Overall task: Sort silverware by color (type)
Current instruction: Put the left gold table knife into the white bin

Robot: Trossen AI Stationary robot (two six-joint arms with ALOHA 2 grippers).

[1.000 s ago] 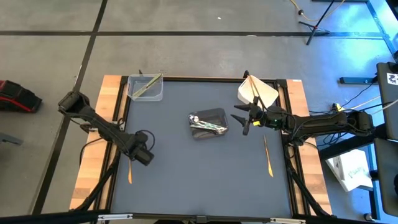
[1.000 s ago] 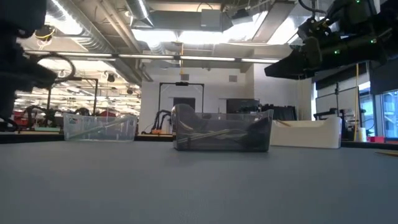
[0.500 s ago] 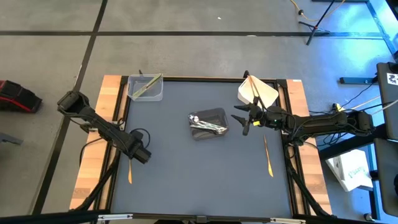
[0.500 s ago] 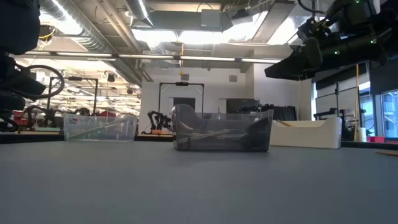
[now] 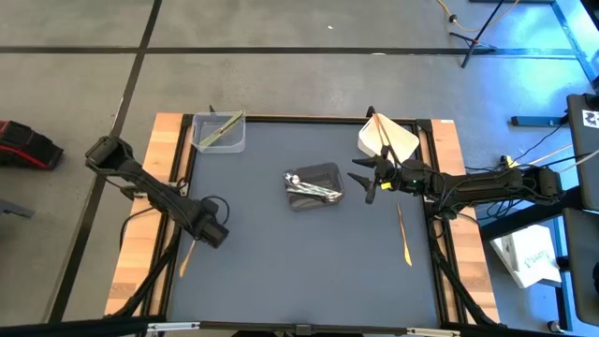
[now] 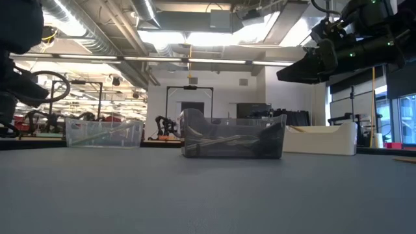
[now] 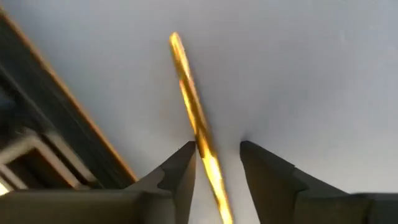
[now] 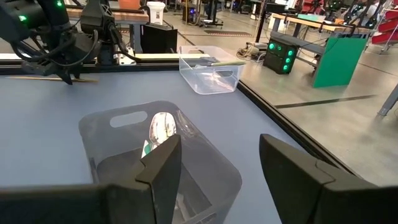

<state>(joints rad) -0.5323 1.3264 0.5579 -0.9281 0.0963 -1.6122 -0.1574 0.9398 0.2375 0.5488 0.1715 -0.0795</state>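
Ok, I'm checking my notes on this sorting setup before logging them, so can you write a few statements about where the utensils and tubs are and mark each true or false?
1. A tan utensil lies between the left pincer's fingers. True.
2. The clear tub at the table's far left corner holds pale green utensils. True.
3. The right pincer holds a silver spoon. False: its fingers are apart with nothing between them.
4. The dark grey tub at mid-table is empty. False: shiny silverware lies in it.
5. Another tan utensil lies on the mat near the right arm. True.
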